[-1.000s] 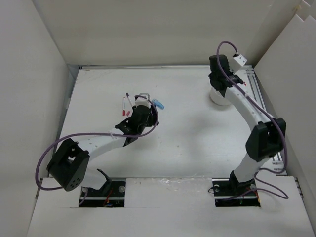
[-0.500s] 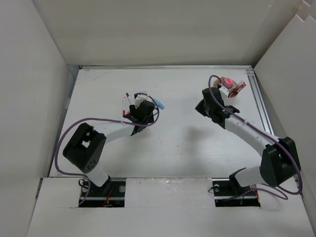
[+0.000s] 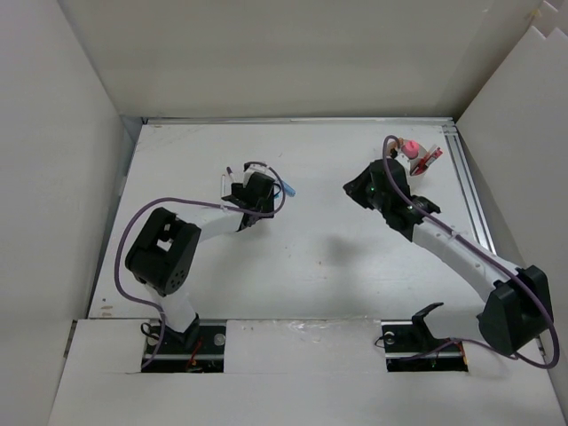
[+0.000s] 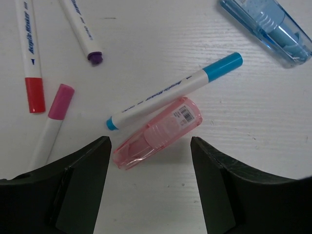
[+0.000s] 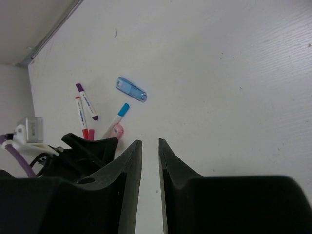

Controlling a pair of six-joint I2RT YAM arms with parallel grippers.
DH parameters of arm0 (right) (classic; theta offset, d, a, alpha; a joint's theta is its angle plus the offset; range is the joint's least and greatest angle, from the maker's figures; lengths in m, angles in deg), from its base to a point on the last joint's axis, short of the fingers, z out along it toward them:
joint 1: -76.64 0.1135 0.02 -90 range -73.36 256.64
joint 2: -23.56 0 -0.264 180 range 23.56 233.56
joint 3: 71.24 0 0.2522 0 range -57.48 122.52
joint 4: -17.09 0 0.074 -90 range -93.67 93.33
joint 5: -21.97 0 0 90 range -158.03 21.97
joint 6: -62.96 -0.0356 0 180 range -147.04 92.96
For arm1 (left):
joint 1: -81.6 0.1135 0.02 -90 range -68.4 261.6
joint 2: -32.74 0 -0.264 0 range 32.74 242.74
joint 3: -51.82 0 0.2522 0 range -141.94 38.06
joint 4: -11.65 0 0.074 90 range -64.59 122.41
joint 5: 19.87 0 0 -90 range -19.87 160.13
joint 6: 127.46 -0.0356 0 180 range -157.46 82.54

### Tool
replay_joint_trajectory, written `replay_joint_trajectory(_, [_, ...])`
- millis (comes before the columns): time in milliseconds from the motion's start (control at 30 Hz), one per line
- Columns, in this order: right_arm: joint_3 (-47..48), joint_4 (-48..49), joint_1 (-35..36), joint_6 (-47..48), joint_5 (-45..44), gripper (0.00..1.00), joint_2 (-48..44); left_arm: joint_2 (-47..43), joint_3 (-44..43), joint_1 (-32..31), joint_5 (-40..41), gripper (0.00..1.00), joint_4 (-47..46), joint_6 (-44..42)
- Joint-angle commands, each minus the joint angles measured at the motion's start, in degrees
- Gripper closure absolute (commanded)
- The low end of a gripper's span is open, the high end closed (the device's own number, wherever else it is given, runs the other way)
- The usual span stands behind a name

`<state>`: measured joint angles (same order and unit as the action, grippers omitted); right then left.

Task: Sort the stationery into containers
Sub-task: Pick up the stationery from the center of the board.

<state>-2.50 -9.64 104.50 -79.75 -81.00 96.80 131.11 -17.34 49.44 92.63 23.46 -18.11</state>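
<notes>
**Operator:** Stock count, please.

**Stores:** On your table [image 3: 319,253], far left of centre:
- Markers, four: one red-capped marker [image 4: 34,90], one purple-tipped marker [image 4: 80,29], one pink-capped marker [image 4: 53,117] and one blue-capped marker [image 4: 173,90].
- Clear-cased pieces, two: one pink clear-cased piece [image 4: 161,130] and one blue clear-cased piece [image 4: 268,29].
- White cup [image 3: 414,168], one, at the far right near the rail. A pink item [image 3: 409,146] and a red item [image 3: 429,160] stick out of it. They are too small for me to count further or to say which compartment they are in.

**Operator:** And the claws?

**Stores:** Two.
- Your left claw [image 4: 150,151] has its fingers wide apart and grips nothing. The pink clear-cased piece lies flat on the table in the gap, touching neither finger, with the blue-capped marker just beside it. The blue clear-cased piece lies apart, farther off to the right.
- Your right claw [image 5: 149,144] has its fingers a narrow slit apart with nothing between them. It hangs over bare table between the cup and the markers.

**Operator:** What has changed against the earlier view?

**Stores:**
- A second ago your right claw stood over the cup and partly hid it. It has since drawn back toward the middle of the table, so the cup and its contents now show.
- Your left claw has moved a little farther out, closer to the markers, and that arm's elbow has swung up off the near edge.
- The blue clear-cased piece lies where it did.
</notes>
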Motion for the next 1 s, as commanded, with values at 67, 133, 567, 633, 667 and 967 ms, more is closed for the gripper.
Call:
replay_joint_trajectory(67, [-0.4,2.7,0.5,0.1,0.4,0.73,-2.2,1.4,-1.8,-0.1,-4.7,0.39,-0.2,-3.1])
replay_joint_trajectory(133, [-0.4,2.7,0.5,0.1,0.4,0.73,-2.2,1.9,-2.3,-0.1,-4.7,0.39,-0.2,-3.1])
replay_joint_trajectory(567, [-0.4,2.7,0.5,0.1,-0.1,0.7,-2.7,4.2,-1.6,-0.1,-9.9,0.68,-0.1,-2.6])
replay_joint_trajectory(633, [0.1,2.7,0.5,0.1,-0.1,0.67,-2.7,3.5,-0.9,-1.5,-9.9,0.75,-0.1,-2.6])
replay_joint_trajectory(667, [0.1,2.7,0.5,0.1,-0.1,0.66,-2.7,3.5,-0.9,-2.0,-9.9,0.79,-0.1,-2.6])
replay_joint_trajectory(967, [0.7,1.6,1.1,0.1,2.9,0.44,-2.2,-3.7,3.8,-3.3,-24.6,0.97,-6.4,-1.5])
